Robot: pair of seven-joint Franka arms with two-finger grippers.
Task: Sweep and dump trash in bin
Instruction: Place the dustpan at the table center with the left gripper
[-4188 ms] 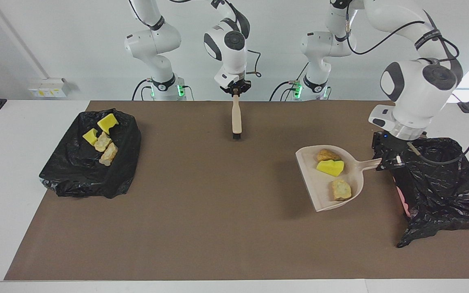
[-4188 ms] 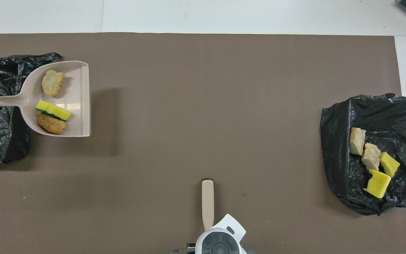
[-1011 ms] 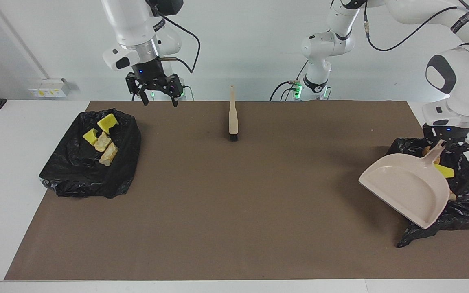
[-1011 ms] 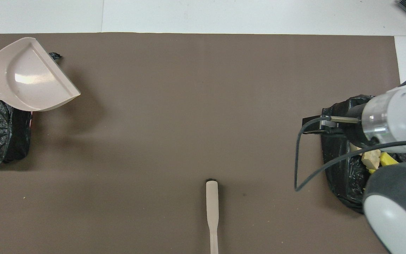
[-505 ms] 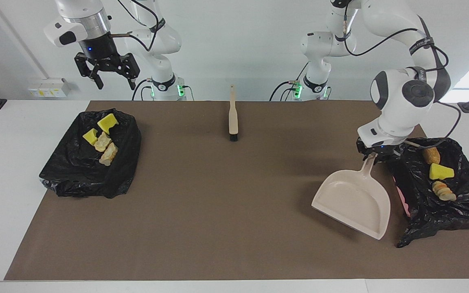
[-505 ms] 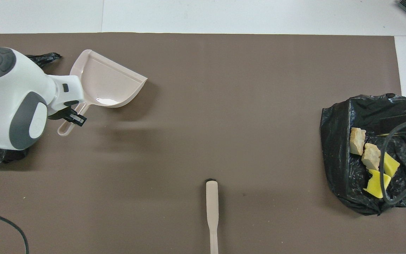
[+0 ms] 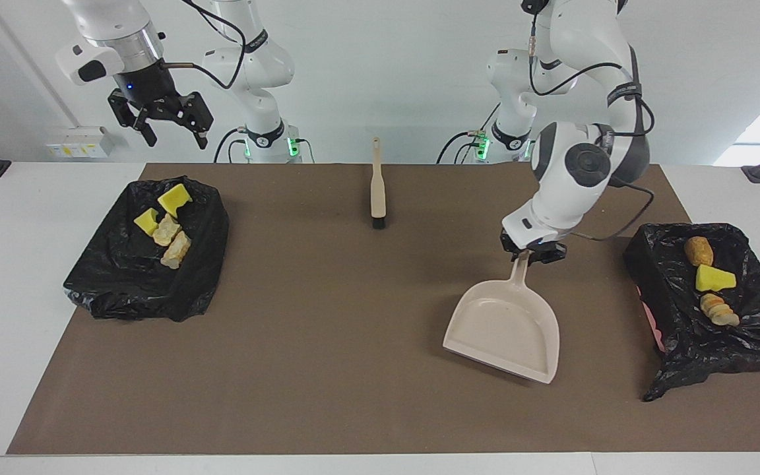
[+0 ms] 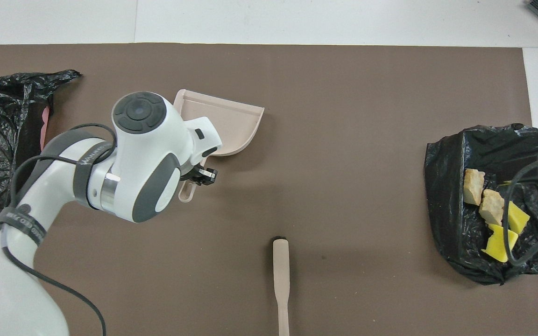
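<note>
A brown mat [image 7: 327, 343] covers your white table. Working across the facing view, at nine o'clock a black bag [image 7: 123, 290] holds four pieces of trash [image 7: 165, 227], your right gripper [image 7: 169, 132] hanging released above. The brush [image 7: 377, 191] lies at twelve. Your left gripper [image 7: 528, 254] is clenched on the empty dustpan [image 7: 505, 330]. At three, the bin [image 7: 736, 343] holds three dumped pieces [image 7: 710, 280]; no other load remains on the mat.

I see bright, even light from above; soft shadow under the dustpan [image 7: 505, 330], glints on the bin liners [image 7: 716, 343], everything sharp.
</note>
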